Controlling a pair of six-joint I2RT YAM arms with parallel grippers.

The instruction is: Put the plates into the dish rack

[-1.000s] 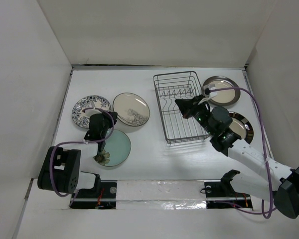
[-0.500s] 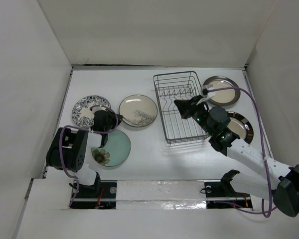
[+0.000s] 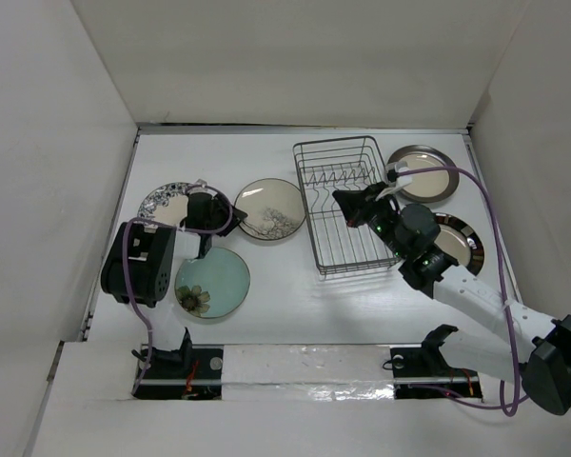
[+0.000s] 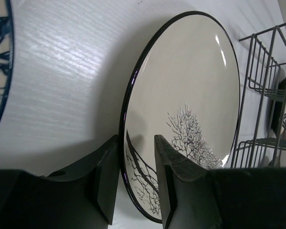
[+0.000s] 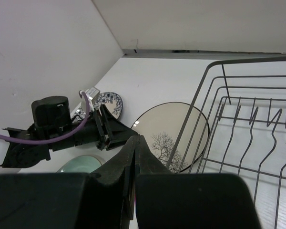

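My left hand (image 4: 136, 145) has its fingers apart on either side of the dark rim of the cream plate with the tree print (image 4: 190, 86). The rim runs through the gap and does not look pinched, though I can't be sure from this low angle. That plate lies on the white surface (image 3: 276, 305) just left of the dish rack (image 3: 333, 141) (whether the two touch I cannot tell). No plate stands in the rack. The green flowered plate (image 3: 212, 282) is flat near my left arm, and the patterned one (image 3: 162, 203) is partly hidden beyond it. Two beige dark-rimmed plates (image 3: 423, 171) (image 3: 462, 243) sit to the right of the rack. My right hand (image 5: 134, 143) hangs over the rack's left side with its fingers pressed together and nothing in them.
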